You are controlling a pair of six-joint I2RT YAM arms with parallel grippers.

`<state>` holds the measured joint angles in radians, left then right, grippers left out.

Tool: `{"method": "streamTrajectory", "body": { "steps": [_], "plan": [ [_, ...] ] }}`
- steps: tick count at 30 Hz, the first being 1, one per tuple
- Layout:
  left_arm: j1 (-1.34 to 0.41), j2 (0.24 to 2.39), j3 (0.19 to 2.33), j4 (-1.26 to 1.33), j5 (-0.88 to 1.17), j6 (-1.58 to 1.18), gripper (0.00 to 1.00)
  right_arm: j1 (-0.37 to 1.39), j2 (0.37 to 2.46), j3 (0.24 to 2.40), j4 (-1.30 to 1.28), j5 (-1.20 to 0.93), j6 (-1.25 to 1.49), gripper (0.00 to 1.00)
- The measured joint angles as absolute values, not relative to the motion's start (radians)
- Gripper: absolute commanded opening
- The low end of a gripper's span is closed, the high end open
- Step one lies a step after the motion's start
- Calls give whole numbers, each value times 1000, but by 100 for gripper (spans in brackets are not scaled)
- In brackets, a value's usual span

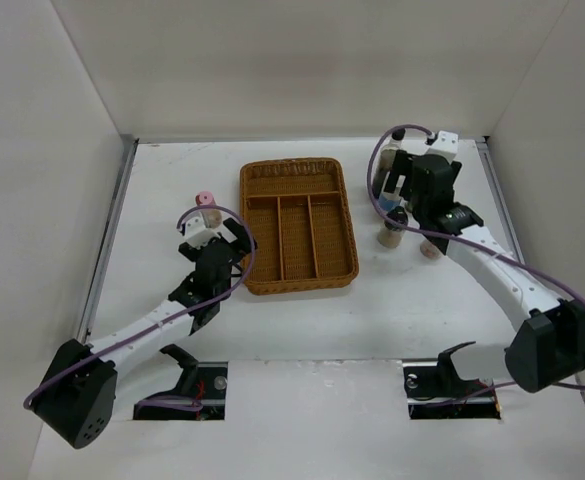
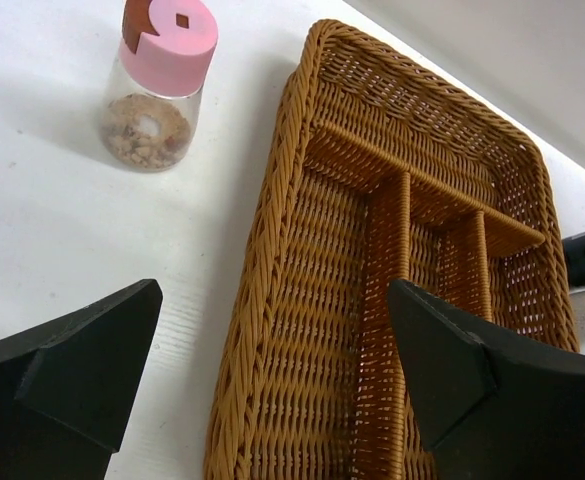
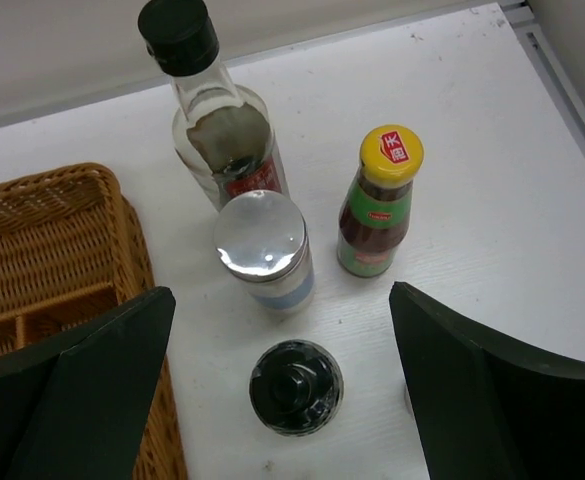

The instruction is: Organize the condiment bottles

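Note:
In the right wrist view my open right gripper (image 3: 280, 296) hangs over a cluster of condiment bottles. A short black-capped bottle (image 3: 295, 387) stands between the fingers, untouched. Beyond it are a grey-lidded blue-labelled jar (image 3: 262, 245), a tall black-capped bottle (image 3: 222, 130) and a yellow-capped bottle (image 3: 380, 205). From above, the right gripper (image 1: 412, 195) covers much of this group, and a small pale jar (image 1: 430, 246) stands beside it. My left gripper (image 2: 274, 290) is open over the left rim of the wicker tray (image 2: 272, 230), holding nothing. A pink-lidded jar (image 2: 162, 80) stands on the table left of the tray.
The brown wicker divided tray (image 1: 298, 225) lies mid-table between the arms with nothing in its compartments. White walls enclose the table on the left, back and right. A metal rail (image 1: 110, 235) runs along the left edge.

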<state>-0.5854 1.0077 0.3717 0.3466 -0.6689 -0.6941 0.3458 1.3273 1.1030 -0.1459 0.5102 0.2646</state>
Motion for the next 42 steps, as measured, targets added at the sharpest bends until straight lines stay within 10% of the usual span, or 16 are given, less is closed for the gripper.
{"method": "streamTrajectory", "body": {
  "steps": [12, 25, 42],
  "plan": [
    [-577, 979, 349, 377, -675, -691, 100, 548, 865, 701, 133, 426, 261, 53],
    [-562, 955, 324, 395, -678, -691, 100, 476, 980, 776, 129, 389, 295, 99],
    [-554, 955, 300, 429, -677, -692, 100, 272, 1522, 1166, -73, 377, 292, 100]
  ]
}}
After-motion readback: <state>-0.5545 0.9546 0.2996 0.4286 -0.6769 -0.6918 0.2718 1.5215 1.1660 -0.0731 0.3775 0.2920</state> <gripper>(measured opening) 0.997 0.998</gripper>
